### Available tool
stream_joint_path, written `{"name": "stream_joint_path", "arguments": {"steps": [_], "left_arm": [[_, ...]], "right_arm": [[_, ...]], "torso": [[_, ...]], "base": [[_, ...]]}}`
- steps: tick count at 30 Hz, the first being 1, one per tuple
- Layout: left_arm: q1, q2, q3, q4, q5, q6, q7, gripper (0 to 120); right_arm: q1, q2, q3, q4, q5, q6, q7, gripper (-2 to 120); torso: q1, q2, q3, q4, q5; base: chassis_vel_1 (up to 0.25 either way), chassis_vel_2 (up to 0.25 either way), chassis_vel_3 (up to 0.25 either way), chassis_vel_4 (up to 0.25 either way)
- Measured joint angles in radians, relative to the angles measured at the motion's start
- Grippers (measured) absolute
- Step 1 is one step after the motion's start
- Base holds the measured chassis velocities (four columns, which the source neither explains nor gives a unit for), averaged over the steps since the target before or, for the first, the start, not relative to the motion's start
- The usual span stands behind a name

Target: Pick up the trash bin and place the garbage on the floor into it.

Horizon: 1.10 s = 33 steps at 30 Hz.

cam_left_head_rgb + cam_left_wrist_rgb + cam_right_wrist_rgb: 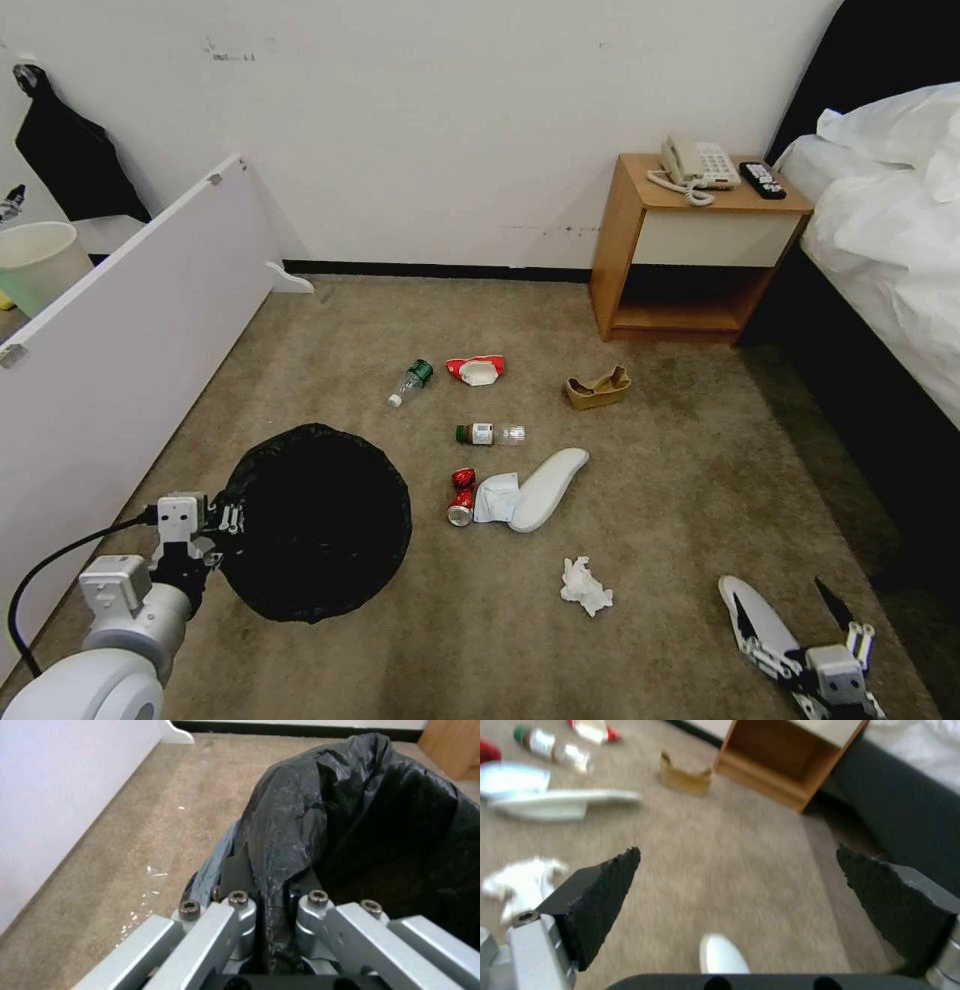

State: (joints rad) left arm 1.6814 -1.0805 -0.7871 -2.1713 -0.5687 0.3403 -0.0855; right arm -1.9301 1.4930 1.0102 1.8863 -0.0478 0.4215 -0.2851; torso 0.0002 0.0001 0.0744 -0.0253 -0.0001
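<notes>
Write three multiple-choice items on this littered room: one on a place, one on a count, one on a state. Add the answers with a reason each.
1. Where is the phone?
A. on the bedside table
B. on the carpet
C. on the bed

2. How many white slippers lie on the carpet?
A. one
B. two
C. four

3. How does the right pincer stand?
A. shut on a bottle
B. shut on a tissue
C. open

Answers:
1 A: it sits on top of the bedside table.
2 B: one slipper lies mid-floor, the other slipper under the right pincer.
3 C: its fingers stand wide apart, holding nothing.
</notes>
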Motion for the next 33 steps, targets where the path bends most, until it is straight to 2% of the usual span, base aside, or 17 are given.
{"name": "stream_joint_path", "arguments": {"steps": [4, 6, 9, 10, 12, 15, 18, 21, 23, 24, 26, 27, 29, 30, 31, 32, 33], "left_arm": [[-0.026, 0.006, 0.003, 0.031, 0.002, -0.002, 0.003, 4], [-0.048, 0.001, 0.004, 0.05, 0.016, -0.005, -0.001, 4], [-0.056, -0.011, 0.008, 0.056, 0.022, -0.006, -0.007, 4], [-0.056, -0.011, 0.008, 0.056, 0.022, -0.006, -0.007, 4], [-0.049, -0.023, 0.01, 0.057, 0.037, -0.014, -0.012, 4], [-0.041, -0.028, 0.007, 0.053, 0.039, -0.017, -0.012, 4], [-0.028, -0.044, -0.002, 0.053, 0.056, -0.029, -0.004, 4], [-0.028, -0.048, -0.003, 0.055, 0.06, -0.032, -0.003, 4], [-0.028, -0.055, -0.004, 0.058, 0.066, -0.035, 0.0, 4], [-0.028, -0.055, -0.004, 0.058, 0.066, -0.035, 0.0, 4], [-0.032, -0.055, -0.001, 0.062, 0.071, -0.037, 0.001, 4], [-0.032, -0.055, -0.001, 0.062, 0.071, -0.037, 0.001, 4], [-0.037, -0.054, 0.0, 0.066, 0.073, -0.038, 0.001, 4], [-0.037, -0.054, 0.0, 0.066, 0.073, -0.038, 0.001, 4], [-0.041, -0.053, 0.0, 0.069, 0.073, -0.038, 0.001, 4], [-0.041, -0.053, 0.0, 0.069, 0.073, -0.038, 0.001, 4], [-0.044, -0.053, -0.002, 0.073, 0.073, -0.038, 0.001, 4]], "right_arm": [[-0.032, -0.054, -0.005, -0.001, -0.008, -0.055, 0.033, 100], [-0.037, -0.118, -0.025, -0.011, 0.01, -0.101, 0.078, 100], [-0.037, -0.175, -0.043, -0.015, 0.051, -0.16, 0.115, 100], [-0.037, -0.175, -0.043, -0.015, 0.051, -0.16, 0.115, 100], [-0.04, -0.244, -0.063, -0.028, 0.101, -0.213, 0.166, 100], [-0.042, -0.271, -0.069, -0.033, 0.12, -0.228, 0.183, 100], [-0.051, -0.397, -0.094, -0.04, 0.214, -0.276, 0.24, 100], [-0.054, -0.438, -0.105, -0.04, 0.254, -0.289, 0.26, 100], [-0.068, -0.535, -0.131, -0.042, 0.371, -0.331, 0.31, 100], [-0.068, -0.535, -0.131, -0.042, 0.371, -0.331, 0.31, 100], [-0.084, -0.613, -0.157, -0.044, 0.48, -0.376, 0.36, 100], [-0.084, -0.613, -0.157, -0.044, 0.48, -0.376, 0.36, 100], [-0.1, -0.697, -0.192, -0.04, 0.585, -0.433, 0.425, 100], [-0.1, -0.697, -0.192, -0.04, 0.585, -0.433, 0.425, 100], [-0.101, -0.745, -0.21, -0.036, 0.641, -0.465, 0.455, 100], [-0.101, -0.745, -0.21, -0.036, 0.641, -0.465, 0.455, 100], [-0.096, -0.799, -0.237, -0.031, 0.723, -0.502, 0.497, 100]], "torso": [[0.0, 0.0, 0.0, 0.0001, 0.0], [0.0, 0.0, 0.0, 0.0003, 0.0002], [0.0, 0.0, 0.0, 0.0004, 0.0004], [0.0, 0.0, 0.0, 0.0004, 0.0004], [0.0, 0.0, 0.0, 0.0003, 0.0003], [0.0, 0.0, 0.0, 0.0003, 0.0005], [0.0, 0.0, 0.0, 0.0003, 0.0003], [0.0, 0.0, 0.0, 0.0005, 0.0004], [0.0, 0.0, 0.0, 0.0003, 0.0002], [0.0, 0.0, 0.0, 0.0003, 0.0002], [0.0, 0.0, 0.0, 0.0002, 0.0004], [0.0, 0.0, 0.0, 0.0002, 0.0004], [0.0, 0.0, 0.0, 0.0, 0.0004], [0.0, 0.0, 0.0, 0.0, 0.0004], [0.0, 0.0, 0.0, 0.0001, 0.0004], [0.0, 0.0, 0.0, 0.0001, 0.0004], [0.0, 0.0, 0.0, 0.0002, 0.0]], "base": [[0.0, 0.0, 0.0, 0.0], [0.0, 0.0, 0.0, 0.0], [0.0, 0.0, 0.0, 0.0], [0.0, 0.0, 0.0, 0.0], [0.0, 0.0, 0.0, 0.0], [0.0, 0.0, 0.0, 0.0], [0.0, 0.0, 0.0, 0.0], [0.0, 0.0, 0.0, 0.0], [0.0, 0.0, 0.0, 0.0], [0.0, 0.0, 0.0, 0.0], [0.0, 0.0, 0.0, 0.0], [0.0, 0.0, 0.0, 0.0], [0.0, 0.0, 0.0, 0.0], [0.0, 0.0, 0.0, 0.0], [0.0, 0.0, 0.0, 0.0], [0.0, 0.0, 0.0, 0.0], [0.0, 0.0, 0.0, 0.0]]}}
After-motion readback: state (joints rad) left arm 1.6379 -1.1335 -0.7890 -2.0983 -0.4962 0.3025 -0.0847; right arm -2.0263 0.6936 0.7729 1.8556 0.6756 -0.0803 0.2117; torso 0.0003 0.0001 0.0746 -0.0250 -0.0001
